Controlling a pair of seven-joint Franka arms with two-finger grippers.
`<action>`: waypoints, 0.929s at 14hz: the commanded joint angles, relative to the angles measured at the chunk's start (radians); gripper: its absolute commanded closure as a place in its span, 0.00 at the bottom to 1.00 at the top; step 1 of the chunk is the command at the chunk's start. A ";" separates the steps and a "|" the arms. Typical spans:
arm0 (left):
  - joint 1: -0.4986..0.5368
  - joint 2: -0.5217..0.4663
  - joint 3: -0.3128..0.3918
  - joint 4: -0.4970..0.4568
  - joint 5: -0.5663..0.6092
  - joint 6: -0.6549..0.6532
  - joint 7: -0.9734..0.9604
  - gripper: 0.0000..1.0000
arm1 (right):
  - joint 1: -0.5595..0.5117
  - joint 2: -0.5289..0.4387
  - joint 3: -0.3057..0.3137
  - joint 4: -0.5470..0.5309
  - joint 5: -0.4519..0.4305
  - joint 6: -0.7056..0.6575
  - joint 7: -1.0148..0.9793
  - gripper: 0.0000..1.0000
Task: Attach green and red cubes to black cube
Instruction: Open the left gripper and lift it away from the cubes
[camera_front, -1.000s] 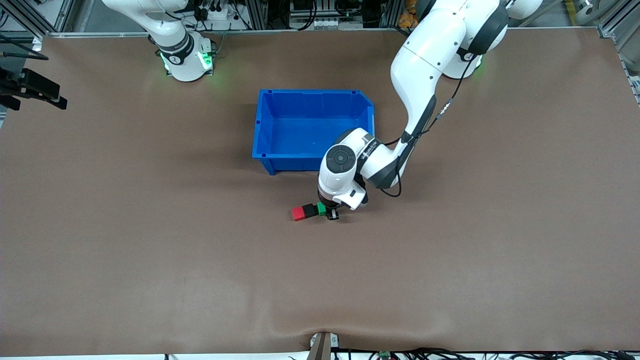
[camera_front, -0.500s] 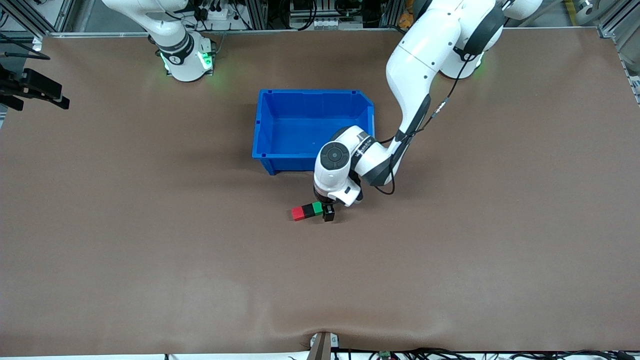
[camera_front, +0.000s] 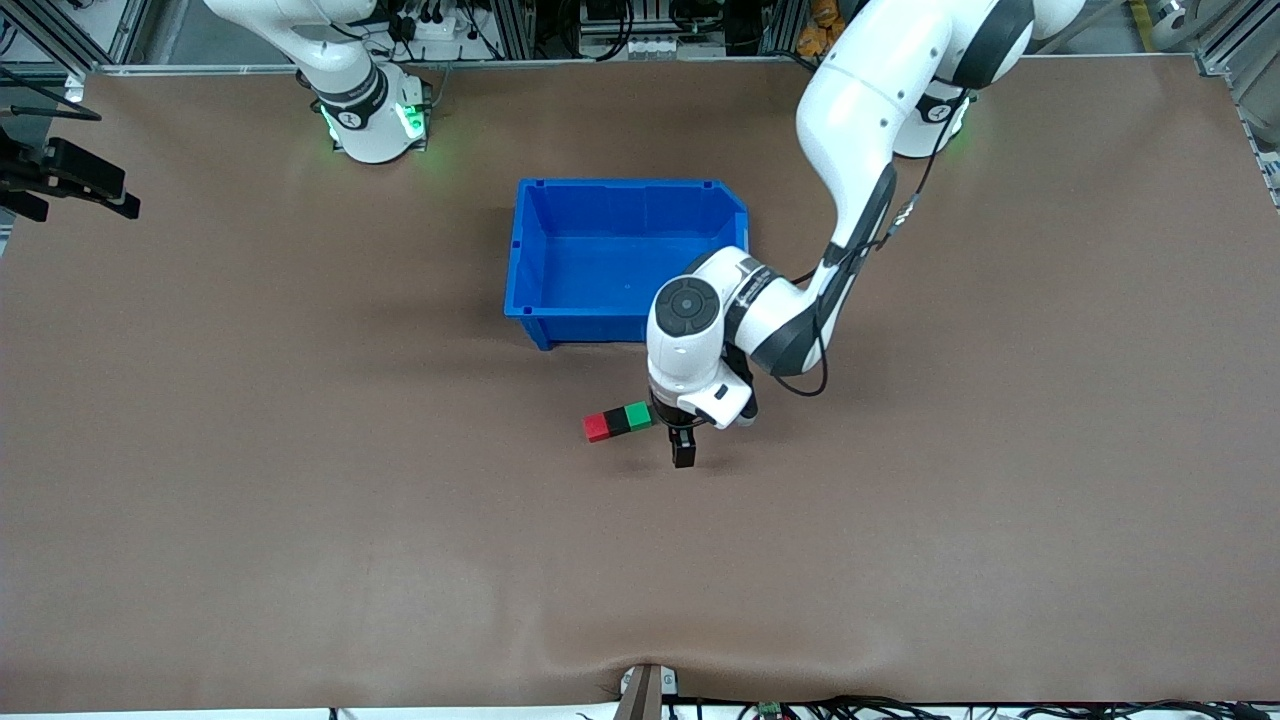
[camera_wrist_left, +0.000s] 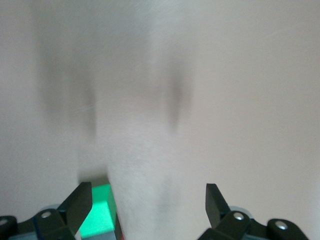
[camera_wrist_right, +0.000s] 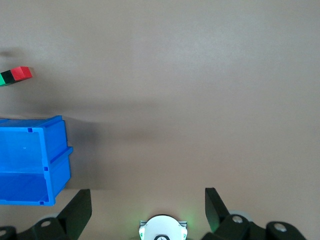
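The three cubes sit joined in a short row on the brown tabletop (camera_front: 300, 500), about midway along it and a little nearer the front camera than the blue bin (camera_front: 545, 215). The red cube (camera_front: 596, 427) is at the end toward the right arm, the black cube (camera_front: 617, 421) is in the middle touching both, and the green cube (camera_front: 638, 414) is at the end toward the left arm. The black one is hard to pick out from the front, just a dark band between the two bright colours.

The left gripper (camera_front: 683, 440) hangs just beside the green cube, at the row's end toward the left arm, and holds nothing. Its fingers stand wide apart. From the front only one dark finger shows clearly below the white wrist; the wrist housing covers the rest. In the left wrist view both fingertips (camera_wrist_left: 80, 202) show near the picture's bottom edge with bare table between them, and only a corner of the green cube (camera_wrist_left: 100, 212) shows next to one finger, with a thin dark red sliver at its side. The rest of that view is smeared and shadowy.

The right arm waits, raised near its base. Its gripper (camera_wrist_right: 147, 207) is at the left edge of the front view; its own wrist view shows the fingers spread wide and empty, high above the table, with part of the bin (camera_wrist_right: 30, 160) and the red cube (camera_wrist_right: 21, 73) in sight, the green cut off at the edge.
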 joint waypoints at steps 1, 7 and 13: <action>0.049 -0.082 0.003 -0.023 0.018 -0.028 0.154 0.00 | -0.011 -0.016 0.002 -0.014 0.016 -0.002 -0.010 0.00; 0.242 -0.176 -0.004 -0.025 0.003 -0.028 0.634 0.00 | -0.011 -0.016 0.002 -0.014 0.016 0.001 -0.010 0.00; 0.376 -0.168 -0.006 -0.042 0.002 -0.031 1.198 0.00 | -0.009 -0.016 0.002 -0.014 0.016 -0.001 -0.014 0.00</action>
